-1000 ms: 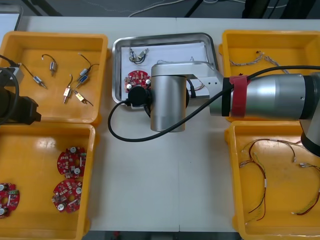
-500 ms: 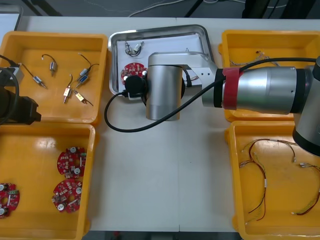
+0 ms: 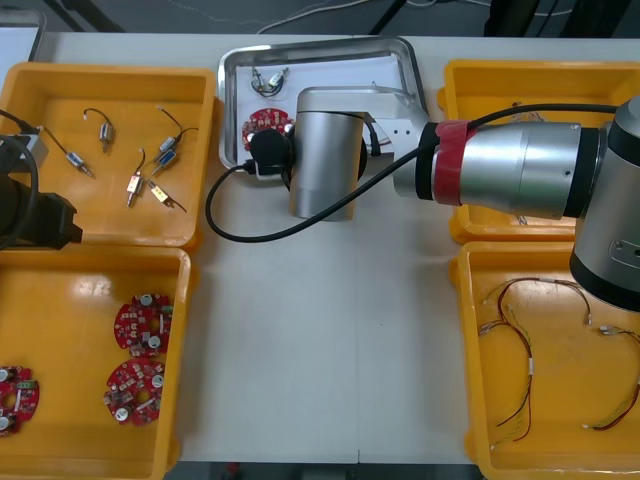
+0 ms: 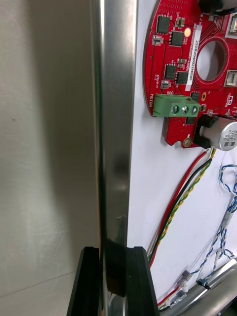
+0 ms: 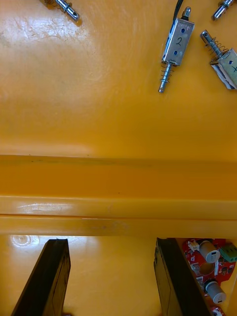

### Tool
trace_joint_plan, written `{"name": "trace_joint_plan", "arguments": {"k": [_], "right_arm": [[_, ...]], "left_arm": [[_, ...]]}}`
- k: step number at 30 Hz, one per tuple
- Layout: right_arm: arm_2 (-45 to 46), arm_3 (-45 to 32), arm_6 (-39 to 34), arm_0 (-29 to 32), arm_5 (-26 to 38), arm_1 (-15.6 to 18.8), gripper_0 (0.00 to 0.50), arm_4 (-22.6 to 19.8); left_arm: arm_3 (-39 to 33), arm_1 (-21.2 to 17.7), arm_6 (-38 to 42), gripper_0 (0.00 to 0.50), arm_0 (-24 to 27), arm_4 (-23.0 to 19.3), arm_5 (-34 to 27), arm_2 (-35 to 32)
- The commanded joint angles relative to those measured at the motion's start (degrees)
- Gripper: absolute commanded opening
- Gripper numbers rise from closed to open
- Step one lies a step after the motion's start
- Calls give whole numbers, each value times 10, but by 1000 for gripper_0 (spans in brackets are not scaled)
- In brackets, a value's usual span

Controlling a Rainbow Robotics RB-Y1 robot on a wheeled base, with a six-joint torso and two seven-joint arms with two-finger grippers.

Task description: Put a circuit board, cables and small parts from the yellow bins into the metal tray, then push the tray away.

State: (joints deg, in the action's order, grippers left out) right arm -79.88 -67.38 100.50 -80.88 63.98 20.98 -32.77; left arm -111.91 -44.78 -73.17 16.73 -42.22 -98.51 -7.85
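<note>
— Four yellow bins (image 3: 100, 80) flank a light table (image 3: 320, 350); where's the metal tray (image 3: 231, 110)?
— Near the far edge, holding a circuit board (image 3: 266, 120) and cables (image 4: 182, 197). The right gripper (image 4: 112, 253) pinches its rim; the left gripper (image 5: 111, 242) hangs spread over bin walls.

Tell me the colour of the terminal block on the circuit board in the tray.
Green terminal block, clearest in the right wrist view.

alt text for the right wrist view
The right gripper is shut on the rim of the metal tray. Inside the tray lie a round red circuit board, a red and yellow cable and a twisted blue and white cable.
</note>
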Motion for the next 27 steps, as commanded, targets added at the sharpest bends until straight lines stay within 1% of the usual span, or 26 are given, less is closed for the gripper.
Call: {"name": "trace_joint_plan", "arguments": {"k": [1,6,18,19,20,21,22,23,27], "right_arm": [[19,18,20,-39,-16,-16,0,2],[19,36,21,-39,-50,-17,0,1],[19,48,14,-39,-47,-20,1,1],[19,48,14,-39,-47,-20,29,1],[19,47,14,-39,-45,-20,171,0],[19,47,16,-39,-45,-20,340,-1],[19,47,16,-39,-44,-21,410,-2],[19,47,18,-39,-42,-20,500,-7],[30,45,24,-39,-32,-20,500,-30]], "left_arm": [[-7,4,-79,500,-10,6,6,-11],[-7,4,-79,500,-10,6,6,-11],[-7,4,-79,500,-10,6,6,-11],[-7,4,-79,500,-10,6,6,-11],[-7,4,-79,500,-10,6,6,-11],[-7,4,-79,500,-10,6,6,-11],[-7,4,-79,500,-10,6,6,-11],[-7,4,-79,500,-10,6,6,-11],[-7,4,-79,500,-10,6,6,-11]]}}
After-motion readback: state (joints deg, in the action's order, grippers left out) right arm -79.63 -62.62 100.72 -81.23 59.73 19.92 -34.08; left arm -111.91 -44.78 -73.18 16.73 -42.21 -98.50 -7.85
